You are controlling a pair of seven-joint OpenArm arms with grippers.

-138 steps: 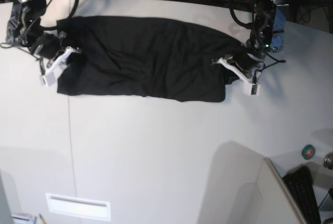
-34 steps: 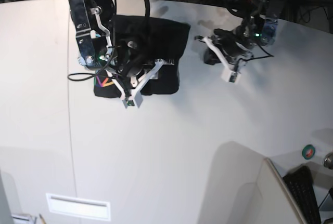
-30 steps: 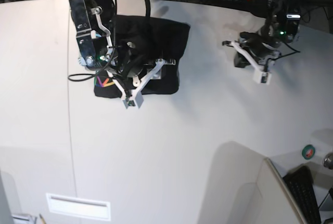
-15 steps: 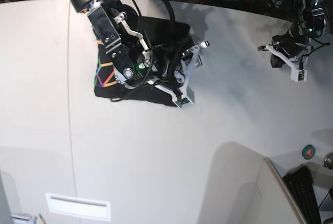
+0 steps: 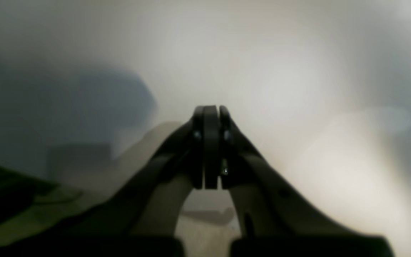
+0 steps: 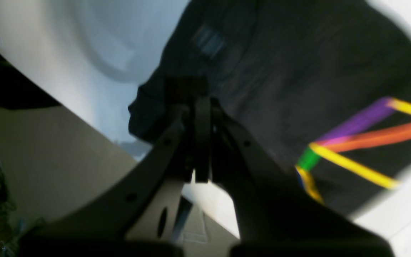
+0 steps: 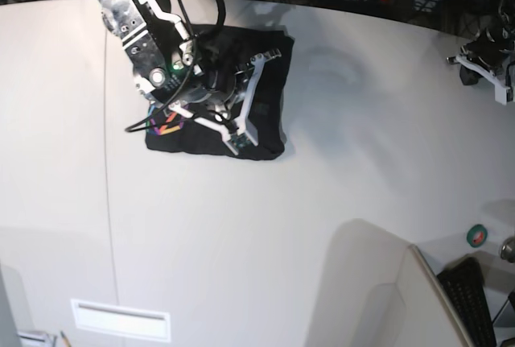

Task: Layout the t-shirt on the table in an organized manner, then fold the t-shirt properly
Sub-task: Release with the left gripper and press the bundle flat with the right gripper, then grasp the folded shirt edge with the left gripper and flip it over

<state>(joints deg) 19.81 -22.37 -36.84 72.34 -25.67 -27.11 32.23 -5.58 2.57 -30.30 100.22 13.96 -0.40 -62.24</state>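
The t-shirt (image 7: 272,125) lies folded into a compact black rectangle at the back left of the table (image 7: 282,234), a corner of its rainbow print (image 7: 161,127) showing. My right gripper (image 7: 241,139) hovers over the shirt's front right part. In the right wrist view that gripper (image 6: 201,103) is shut, its tips in front of the t-shirt's (image 6: 280,89) edge, near a grey tag (image 6: 207,41). I cannot tell whether cloth is pinched. My left gripper (image 7: 503,91) is at the far right edge, away from the shirt. It (image 5: 211,110) is shut on nothing above bare table (image 5: 280,71).
A green tape roll (image 7: 477,235) and a black keyboard (image 7: 471,299) sit at the front right beside a grey panel (image 7: 378,291). Cables run along the table's back edge. A thin seam line (image 7: 107,202) crosses the left side, with a white label (image 7: 121,319) near the front.
The shirt went from spread lengthwise to a folded packet. The right gripper swung back left over it and closed. The left arm drew away to the far right edge.
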